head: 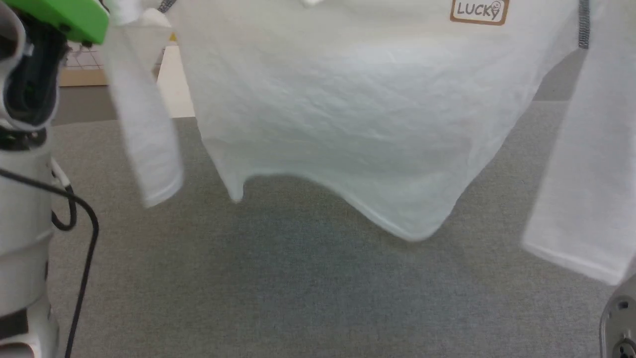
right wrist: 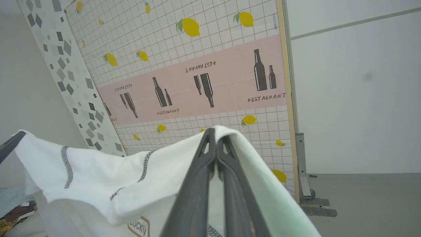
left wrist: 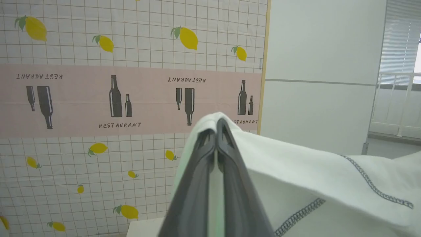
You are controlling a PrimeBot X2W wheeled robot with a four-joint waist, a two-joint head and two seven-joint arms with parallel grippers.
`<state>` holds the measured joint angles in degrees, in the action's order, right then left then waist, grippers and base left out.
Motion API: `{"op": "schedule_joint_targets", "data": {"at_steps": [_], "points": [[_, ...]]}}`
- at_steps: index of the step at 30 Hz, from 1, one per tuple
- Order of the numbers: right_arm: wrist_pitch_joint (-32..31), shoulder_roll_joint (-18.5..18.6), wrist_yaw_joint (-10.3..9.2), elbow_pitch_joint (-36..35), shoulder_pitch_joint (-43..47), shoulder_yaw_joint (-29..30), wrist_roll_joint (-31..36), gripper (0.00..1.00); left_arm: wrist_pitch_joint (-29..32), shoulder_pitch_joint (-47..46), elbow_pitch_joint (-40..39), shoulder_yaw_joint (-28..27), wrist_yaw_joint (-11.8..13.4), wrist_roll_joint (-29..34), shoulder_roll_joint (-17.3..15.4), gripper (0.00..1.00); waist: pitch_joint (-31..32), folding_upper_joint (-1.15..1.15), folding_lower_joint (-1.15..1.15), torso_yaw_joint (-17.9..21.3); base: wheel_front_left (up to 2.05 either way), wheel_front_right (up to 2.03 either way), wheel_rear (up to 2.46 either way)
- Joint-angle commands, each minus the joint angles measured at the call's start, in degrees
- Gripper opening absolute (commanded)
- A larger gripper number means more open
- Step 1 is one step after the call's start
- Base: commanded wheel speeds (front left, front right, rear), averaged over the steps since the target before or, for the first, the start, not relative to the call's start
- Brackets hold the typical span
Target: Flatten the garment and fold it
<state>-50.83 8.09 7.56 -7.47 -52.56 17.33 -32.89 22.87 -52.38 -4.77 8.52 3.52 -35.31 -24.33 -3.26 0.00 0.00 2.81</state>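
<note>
We saw a lemon-print screen (left wrist: pixel 131 98) beside a white wall (left wrist: pixel 322 49), and grey blinds (left wrist: pixel 399 36) further right.

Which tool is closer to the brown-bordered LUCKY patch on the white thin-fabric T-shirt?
Right. The right tool pinches the top of the white T-shirt with the LUCKY patch close beside it; the left tool pinches the opposite top corner, across the chest from the patch.

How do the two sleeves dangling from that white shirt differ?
The sleeve on the robot's left looks blurred and narrower, its hem ending higher in the head view. The sleeve on the robot's right looks sharper and wider, its hem lower. Both hang loose from the white shirt over the grey surface.
</note>
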Motion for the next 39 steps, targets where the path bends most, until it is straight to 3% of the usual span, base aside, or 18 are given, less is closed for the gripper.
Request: {"op": "schedule_joint_targets", "data": {"at_steps": [1,7,13,21,28,33,39], "points": [[-0.6,-0.4,-0.08,0.9,-1.3,0.1,0.4,0.00,0.6,-1.3,1.4,0.3,-0.4,0.5,-0.8,0.00,0.0,0.00,0.00,-0.2,0.00,0.00,0.00],[-4.3,0.0,-0.08,4.0,-4.7,-0.5,2.0,0.00,2.4,-4.6,7.8,1.1,-1.3,1.0,-2.2,0.00,-1.9,0.00,0.00,-0.5,0.00,0.00,0.00],[-4.4,0.3,-0.08,7.0,-10.3,-1.0,4.7,0.00,3.2,-9.6,13.9,1.6,-1.7,2.2,-3.5,0.00,-8.2,0.00,0.00,-0.5,0.00,0.00,0.00],[4.5,-1.9,-0.08,15.4,-23.9,-4.3,12.4,0.00,0.8,-22.0,22.3,1.3,-0.4,6.3,-5.3,0.00,-19.7,0.00,0.00,0.5,0.00,0.00,0.00],[15.6,-0.3,-0.08,22.1,-33.3,-11.4,20.9,0.00,-9.6,-32.3,28.1,-0.4,0.6,8.4,-4.4,0.00,-25.8,0.00,0.00,0.1,0.00,0.00,0.00],[18.7,0.0,-0.08,25.4,-34.3,-13.0,21.1,0.00,-13.7,-34.0,31.1,-0.2,0.0,8.4,-3.1,0.00,-27.4,0.00,0.00,-1.0,0.00,0.00,0.00],[19.3,3.2,-0.08,28.8,-31.2,-14.9,16.7,0.00,-16.8,-28.8,33.7,0.8,-2.1,7.7,-2.6,0.00,-27.5,0.00,0.00,-2.3,0.00,0.00,0.00]]}}
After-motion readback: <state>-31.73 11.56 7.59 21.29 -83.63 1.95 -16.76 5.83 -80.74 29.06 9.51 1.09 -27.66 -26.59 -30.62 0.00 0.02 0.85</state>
